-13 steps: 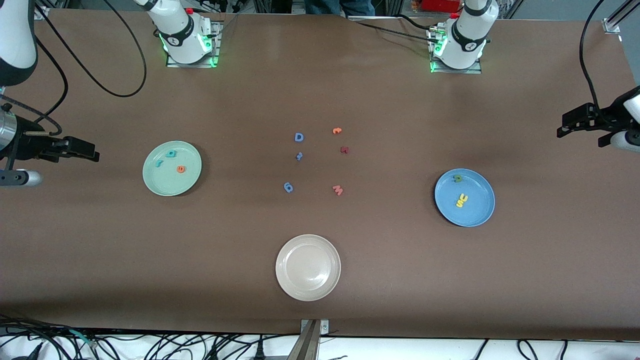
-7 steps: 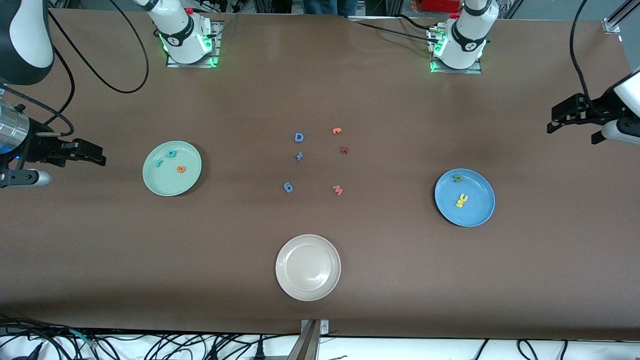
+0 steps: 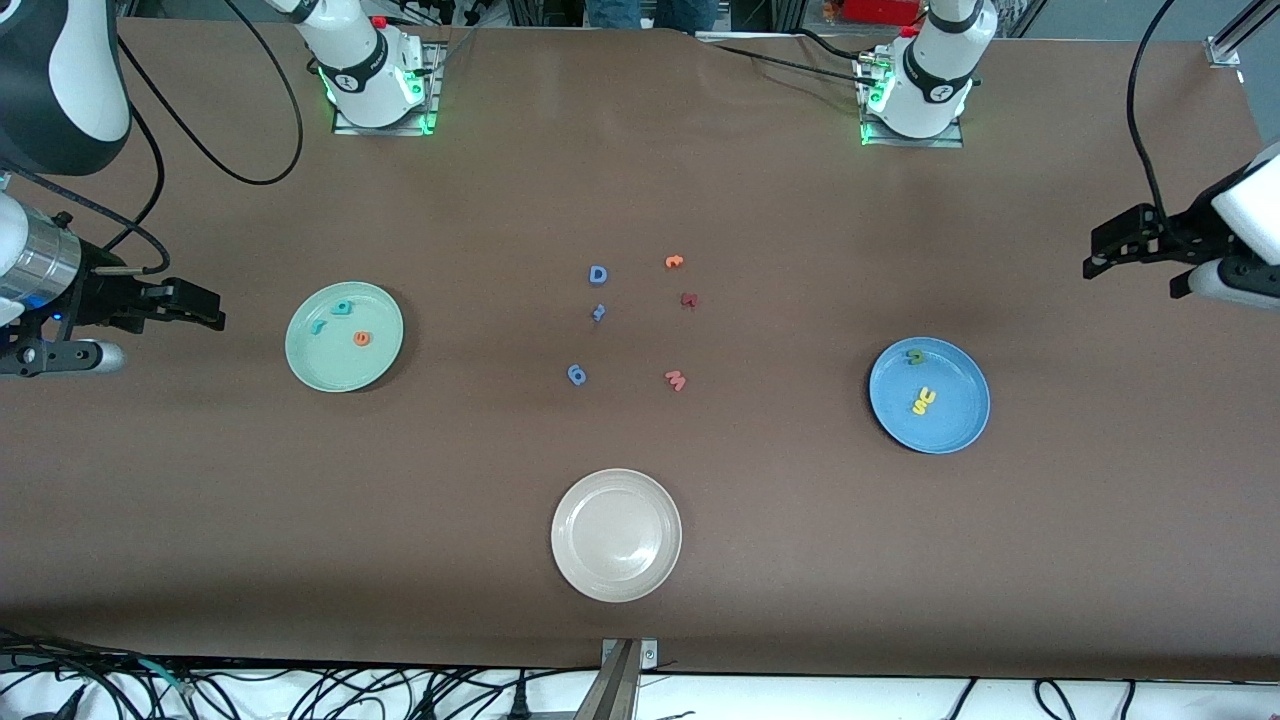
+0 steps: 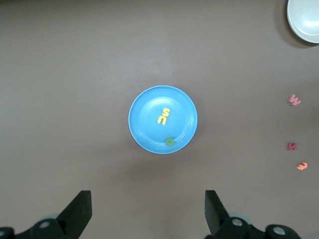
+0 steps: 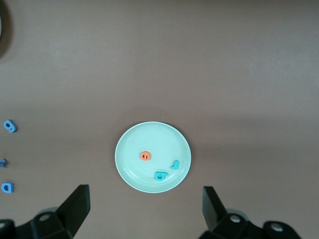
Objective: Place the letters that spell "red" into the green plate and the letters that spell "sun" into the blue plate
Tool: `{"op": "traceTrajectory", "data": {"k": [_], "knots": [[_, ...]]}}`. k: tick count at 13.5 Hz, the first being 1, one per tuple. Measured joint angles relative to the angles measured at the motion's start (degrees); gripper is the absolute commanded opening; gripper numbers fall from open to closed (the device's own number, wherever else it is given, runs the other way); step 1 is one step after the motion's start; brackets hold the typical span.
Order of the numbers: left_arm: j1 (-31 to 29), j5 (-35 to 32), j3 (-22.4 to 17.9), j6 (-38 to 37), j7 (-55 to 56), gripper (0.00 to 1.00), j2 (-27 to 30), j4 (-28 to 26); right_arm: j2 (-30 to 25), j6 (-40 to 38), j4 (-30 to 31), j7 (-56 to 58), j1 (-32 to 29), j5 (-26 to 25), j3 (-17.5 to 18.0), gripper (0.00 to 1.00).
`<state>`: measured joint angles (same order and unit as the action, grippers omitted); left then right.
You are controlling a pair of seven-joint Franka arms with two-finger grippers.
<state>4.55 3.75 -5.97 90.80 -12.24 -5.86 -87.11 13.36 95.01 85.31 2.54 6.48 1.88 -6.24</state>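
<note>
While both my arms are hanging high at the table's two ends, my claws are carrying nothing. I am holding my left gripper (image 3: 1135, 243) up over bare table at the left arm's end, with its jaws spread wide; in the left wrist view the two fingertips (image 4: 79, 211) are standing far apart with only tabletop between them. I am keeping my right gripper (image 3: 190, 305) in the air at the right arm's end, just beside the green plate (image 3: 300, 365), and its jaws are spread wide too, as the right wrist view shows (image 5: 144, 209). On the green plate are lying the teal "r" (image 3: 318, 326), the teal "d" (image 3: 343, 307) and the orange "e" (image 3: 362, 339), all three apart from each other. On the blue plate (image 3: 960, 425) are lying the green "u" (image 3: 916, 356), near the rim that is farther from the front camera, and the yellow "s" (image 4: 166, 111) and yellow "n" (image 4: 162, 120), which are sitting just beside each other near the plate's middle. Six spare letters are resting on the table between the two plates: a blue "D" (image 3: 598, 274), a small blue letter (image 3: 598, 312), a blue looped letter (image 3: 576, 374), an orange hooked letter (image 3: 674, 262), a dark red letter (image 3: 688, 299) and a pink "w" (image 3: 676, 379). Nearer to the front camera than these is sitting a white plate (image 3: 575, 560).
</note>
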Motion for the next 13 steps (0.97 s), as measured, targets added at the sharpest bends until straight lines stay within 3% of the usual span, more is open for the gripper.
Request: {"op": "traceTrajectory", "data": {"k": [13], "knots": [[-0.3,-2.5,0.1,0.3,0.0,1.00,-0.7,1.2,0.0,0.0,0.0,0.0,0.0,0.0,-0.7,1.00]]}}
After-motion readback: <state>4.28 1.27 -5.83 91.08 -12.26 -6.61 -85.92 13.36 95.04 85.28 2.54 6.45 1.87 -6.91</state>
